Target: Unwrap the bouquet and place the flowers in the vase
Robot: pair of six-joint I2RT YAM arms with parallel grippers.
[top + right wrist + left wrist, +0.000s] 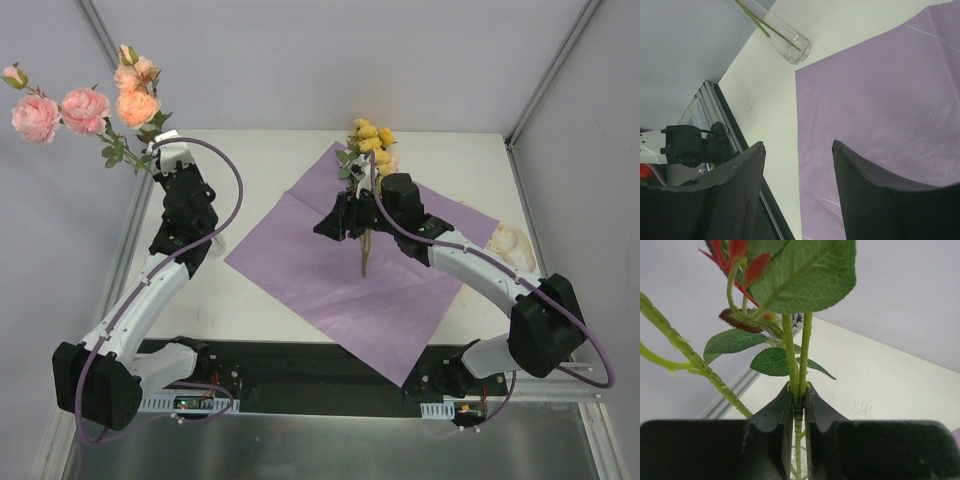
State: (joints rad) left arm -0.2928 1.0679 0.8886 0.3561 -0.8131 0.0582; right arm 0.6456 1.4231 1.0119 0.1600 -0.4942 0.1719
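The left gripper is pressed together on two thin green stems, pinching them side by side between its fingertips. Above the fingers the stems run straight up out of the grip into broad green leaves. In the overhead view they carry on past the gripper, up and away to its left, and end in pink flowers that hang out beyond the far left corner of the table. Below the fingers the same stems run down into the mouth of the clear glass vase; the right wrist view shows their lower ends lying slanted inside the glass. The vase stands on bare tabletop just off the corner of the purple paper. The right gripper is spread about halfway, with nothing between its fingers, and hangs over the flat sheet of paper, pointing toward the vase. Just behind it a bunch of yellow flowers has its blooms toward the far edge and its stem running back toward the near edge. Whether that stem touches the gripper cannot be told.
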